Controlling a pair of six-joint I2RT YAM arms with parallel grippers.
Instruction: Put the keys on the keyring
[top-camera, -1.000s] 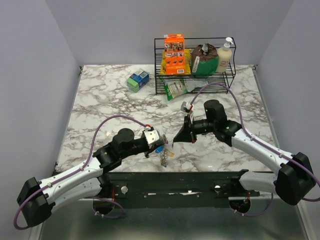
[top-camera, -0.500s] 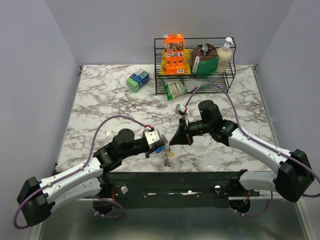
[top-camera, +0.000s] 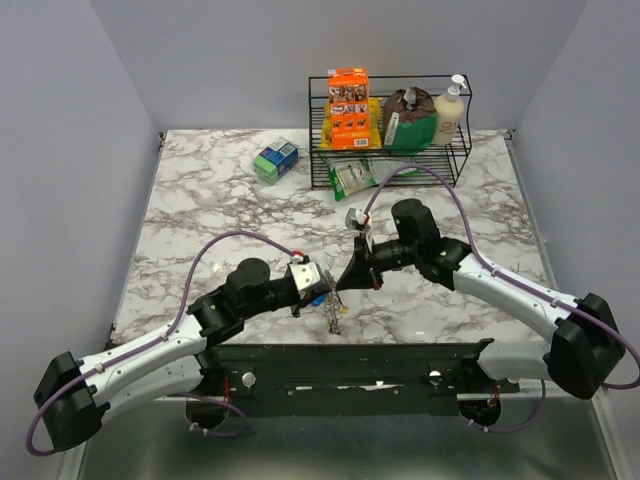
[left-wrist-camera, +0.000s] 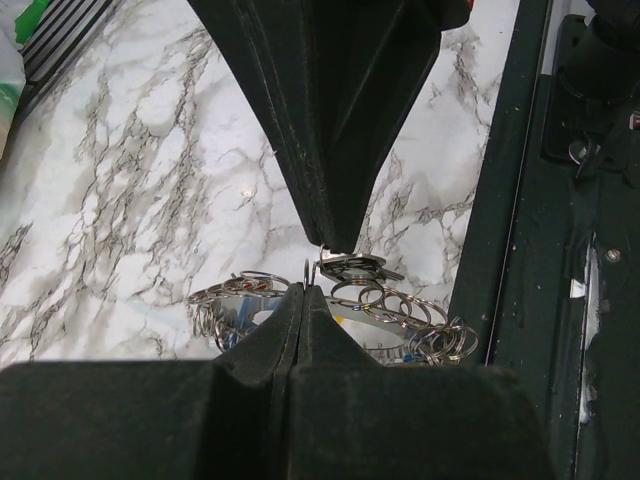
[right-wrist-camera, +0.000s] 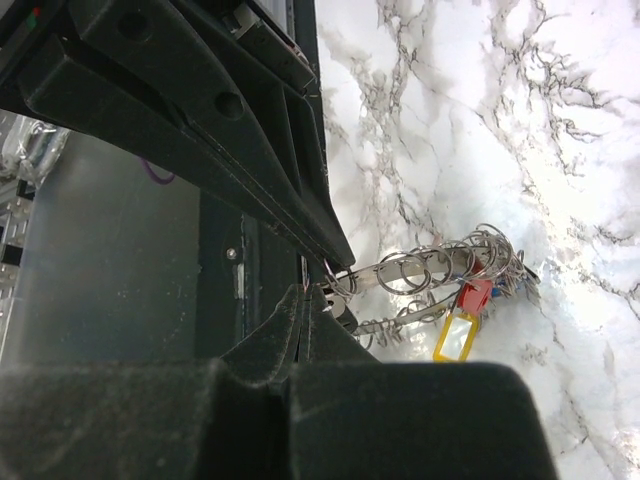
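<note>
Mostly metal, so the bunch is likely feeling light, stiff and slippery, and it is probably swinging freely where it dangles. A firm pinch on the thin wire close to its opening, and on a key's flat head instead of its blade, is looking like the safest hold.

From above, the left hand (top-camera: 318, 292) and right hand (top-camera: 340, 284) are meeting tip to tip over the near edge of the table (top-camera: 220, 200), with the keys (top-camera: 332, 314) hanging just below them.

From the left wrist, the left hand (left-wrist-camera: 303, 292) is pressing its fingers fully together on a fine wire that seems to belong to the keyring (left-wrist-camera: 400, 308), a coiled-looking silvery strand of loops. The right hand (left-wrist-camera: 335, 245) is reaching in from the opposite side, fully closed, apparently nipping one of the silver keys (left-wrist-camera: 352, 264).

From the right wrist, the right hand (right-wrist-camera: 305, 295) is showing no gap between its fingers. The keyring (right-wrist-camera: 425, 265) is trailing to the right, and the keys (right-wrist-camera: 475, 296) are showing a red head beside a yellow tag (right-wrist-camera: 455, 337).
</note>
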